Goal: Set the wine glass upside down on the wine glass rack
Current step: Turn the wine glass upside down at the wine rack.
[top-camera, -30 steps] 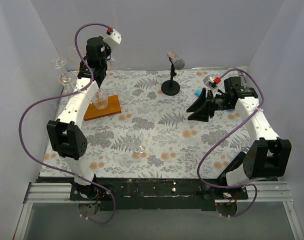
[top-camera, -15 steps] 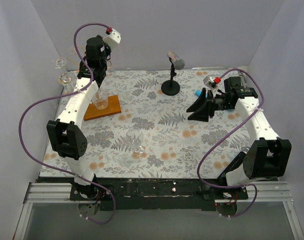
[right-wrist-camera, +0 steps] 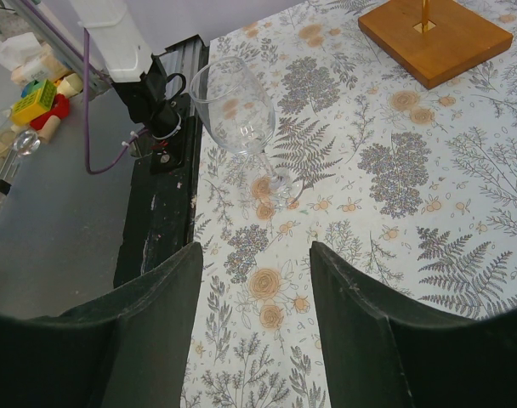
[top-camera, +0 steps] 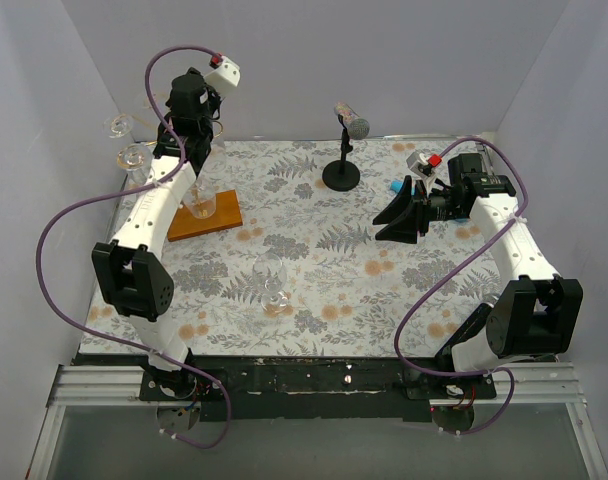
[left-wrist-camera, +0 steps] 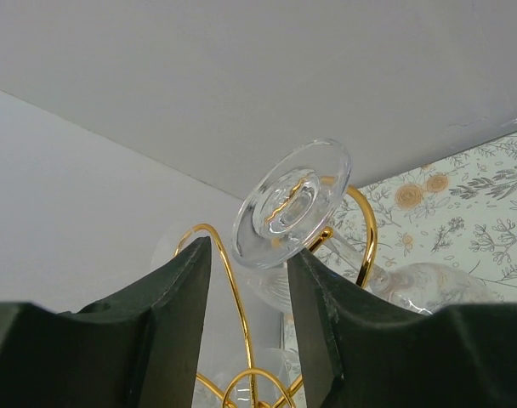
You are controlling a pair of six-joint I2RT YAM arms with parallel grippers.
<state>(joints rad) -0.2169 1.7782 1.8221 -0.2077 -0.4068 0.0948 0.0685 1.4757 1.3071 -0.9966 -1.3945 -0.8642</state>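
Note:
The wine glass rack is gold wire (left-wrist-camera: 229,280) on an orange-brown wooden base (top-camera: 222,217) at the far left. A wine glass hangs upside down on it; its round foot (left-wrist-camera: 292,204) rests on a curled arm, and its bowl (top-camera: 199,205) hangs over the base. My left gripper (left-wrist-camera: 246,246) is open just below that foot, with only gold wire between its fingers. Other glasses (top-camera: 134,157) hang on the rack's left. One more wine glass (top-camera: 272,283) stands upright on the table; it also shows in the right wrist view (right-wrist-camera: 237,115). My right gripper (right-wrist-camera: 254,246) is open and empty, high over the table.
A black microphone stand (top-camera: 341,170) is at the back centre. The white walls stand close behind and left of the rack. The black front rail (right-wrist-camera: 161,195) and some clutter (right-wrist-camera: 37,93) lie beyond the table's near edge.
My left gripper has opened wider. The right arm and the upright glass have not moved.

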